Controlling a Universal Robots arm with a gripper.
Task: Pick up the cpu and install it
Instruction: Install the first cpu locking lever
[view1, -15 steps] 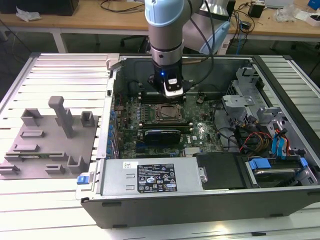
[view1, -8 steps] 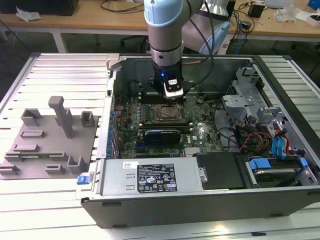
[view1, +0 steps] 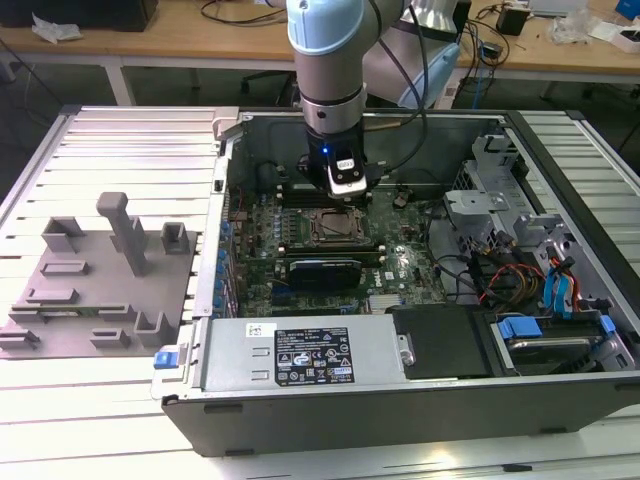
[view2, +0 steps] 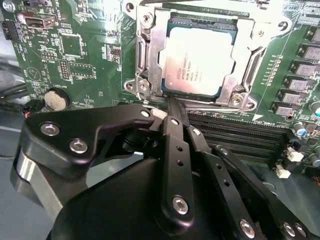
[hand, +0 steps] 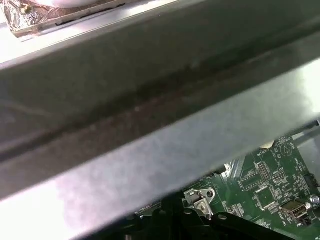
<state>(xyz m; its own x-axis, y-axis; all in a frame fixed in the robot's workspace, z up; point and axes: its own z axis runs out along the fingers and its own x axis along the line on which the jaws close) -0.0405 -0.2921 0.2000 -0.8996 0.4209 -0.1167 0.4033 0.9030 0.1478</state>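
Observation:
The cpu (view2: 197, 62), a square chip with a silver-grey top, lies flat inside the metal-framed socket (view2: 145, 55) on the green motherboard (view2: 75, 55). My gripper (view2: 171, 105) hangs just beside the socket's near edge, its black fingers (view2: 175, 145) pressed together with nothing between them, and it stays off the chip. A thin socket lever (view2: 210, 106) runs past the fingertips. In the exterior view the gripper (view1: 345, 192) sits low inside the open computer case, directly behind the socket (view1: 335, 228).
A grey fixture plate (view1: 100, 290) with upright blocks lies outside the case on the exterior view's left. The power supply (view1: 300, 355) spans the case front, with drive bays and blue cables (view1: 560, 290) on the right. Memory slots (view2: 235, 132) and a coin battery (view2: 55, 100) flank the socket. A case wall (hand: 150, 100) looms close.

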